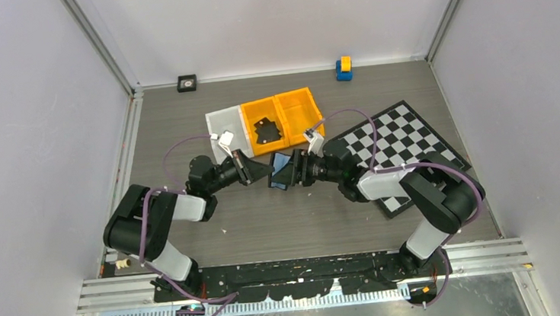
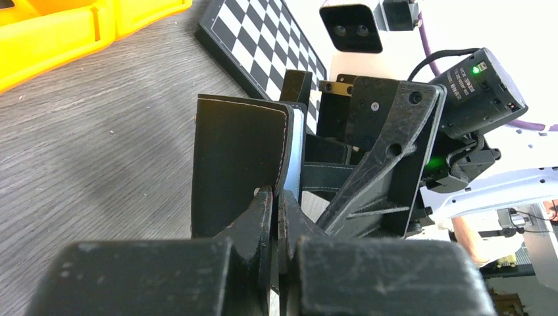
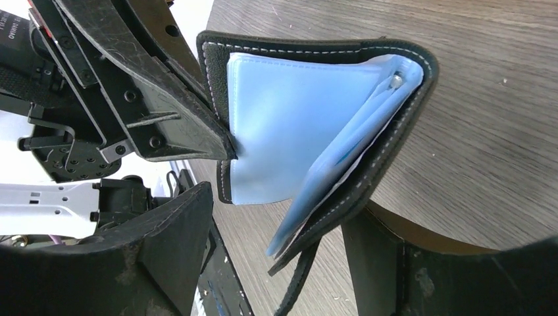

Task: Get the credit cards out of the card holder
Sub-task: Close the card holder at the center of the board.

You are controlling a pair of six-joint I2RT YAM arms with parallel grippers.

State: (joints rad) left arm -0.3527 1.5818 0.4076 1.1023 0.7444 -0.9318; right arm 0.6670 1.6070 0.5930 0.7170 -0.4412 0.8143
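left gripper (image 2: 275, 197) jaws pinch card holder (image 2: 237, 164) | right gripper (image 3: 276, 210) jaws wide

We see bright, even light from above, with soft shadows on the table (image 1: 267, 220). Wrist-view backgrounds blow out white, near foregrounds blur, and the card holder (image 3: 296, 125) shows mild sheen.

Plain pale back wall (image 1: 273, 21) at 12 o'clock, matching left wall (image 1: 21, 119) at 9 o'clock and right wall (image 1: 533, 75) at 3 o'clock, slanting aluminium posts (image 1: 101, 42) at 11 and 1 o'clock, grey wood-grain counter (image 1: 268, 228) in the middle, silver rail (image 1: 113, 293) along the 6 o'clock edge, soft even light.
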